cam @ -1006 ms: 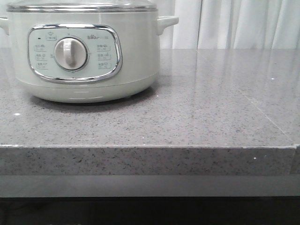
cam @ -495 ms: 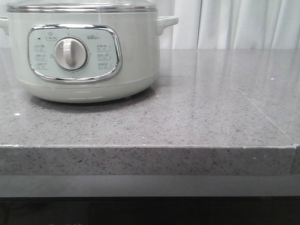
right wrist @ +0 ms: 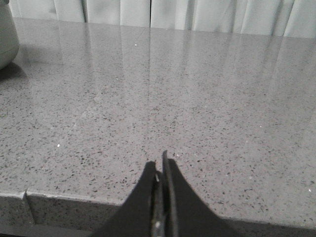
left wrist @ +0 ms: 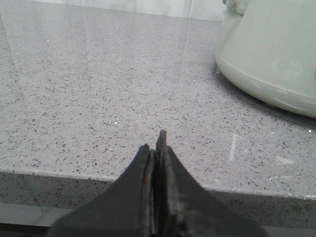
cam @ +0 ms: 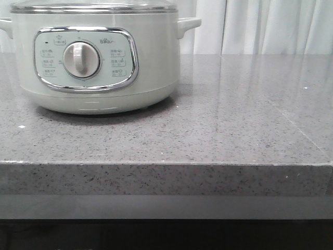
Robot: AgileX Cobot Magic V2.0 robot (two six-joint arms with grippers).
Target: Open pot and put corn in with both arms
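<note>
The pot (cam: 99, 57) stands at the back left of the grey counter, its chrome-framed panel with the dial (cam: 81, 60) facing me and its steel-rimmed glass lid (cam: 93, 7) on. Its pale side also shows in the left wrist view (left wrist: 271, 54) and a sliver of it in the right wrist view (right wrist: 6, 39). My left gripper (left wrist: 155, 148) is shut and empty at the counter's front edge, well short of the pot. My right gripper (right wrist: 159, 168) is shut and empty at the front edge too. The corn is out of view. Neither gripper shows in the front view.
The speckled grey stone counter (cam: 234, 125) runs right of the pot, with a thick front edge (cam: 166, 179). White curtains (cam: 270, 26) hang behind it. A small notch marks the counter edge in the right wrist view (right wrist: 27, 197).
The pot sits slightly further right in the front view than before, a small shift of the whole scene. My right gripper is lower than before.
</note>
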